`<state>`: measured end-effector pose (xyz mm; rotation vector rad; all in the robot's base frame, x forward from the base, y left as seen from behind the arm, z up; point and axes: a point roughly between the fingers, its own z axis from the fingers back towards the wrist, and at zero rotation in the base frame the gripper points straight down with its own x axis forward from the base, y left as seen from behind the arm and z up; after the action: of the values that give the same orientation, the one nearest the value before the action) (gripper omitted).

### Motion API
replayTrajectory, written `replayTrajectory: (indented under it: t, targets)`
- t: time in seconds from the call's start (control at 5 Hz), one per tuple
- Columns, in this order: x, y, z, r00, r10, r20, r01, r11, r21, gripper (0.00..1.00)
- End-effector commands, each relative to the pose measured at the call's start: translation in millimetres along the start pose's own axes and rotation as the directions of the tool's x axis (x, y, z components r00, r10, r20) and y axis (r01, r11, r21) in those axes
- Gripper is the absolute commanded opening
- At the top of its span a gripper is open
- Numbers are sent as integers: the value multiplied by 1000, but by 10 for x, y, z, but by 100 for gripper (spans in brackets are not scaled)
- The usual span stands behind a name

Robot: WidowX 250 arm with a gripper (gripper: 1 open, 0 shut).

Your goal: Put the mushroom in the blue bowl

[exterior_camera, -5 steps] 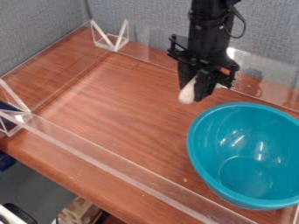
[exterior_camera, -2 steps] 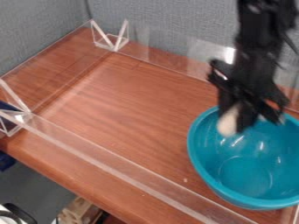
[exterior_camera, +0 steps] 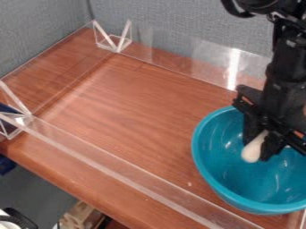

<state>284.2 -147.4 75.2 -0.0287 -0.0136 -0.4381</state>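
Note:
The blue bowl (exterior_camera: 227, 165) sits at the right front of the wooden table, a wide glossy teal dish. My black gripper (exterior_camera: 259, 141) points straight down over the bowl's right half, shut on the mushroom (exterior_camera: 255, 148). The mushroom's cream-white stem hangs below the fingers, inside the bowl's rim and above its floor. Its cap is hidden between the fingers.
Low clear acrylic walls (exterior_camera: 107, 174) fence the wooden table (exterior_camera: 120, 103) on all sides. A clear triangular bracket (exterior_camera: 114, 38) stands at the back left corner, another (exterior_camera: 12, 121) at the left edge. A grey fabric wall rises behind.
The arm has carried the mushroom to the right and downward, from above the bare wood behind the bowl to a spot over the bowl's inside. The gripper has stayed shut.

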Motion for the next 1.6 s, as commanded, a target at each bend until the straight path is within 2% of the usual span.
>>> replayTrajectory:
  t: [0.0, 1.0, 1.4]
  targets:
    - [120, 21, 94, 998, 4, 58, -4, 1000, 0, 0]
    - [185, 134, 145, 994, 35, 102, -38, 999, 27, 0]
    - [203, 139, 126, 993, 38, 111, -42, 999, 31, 0]
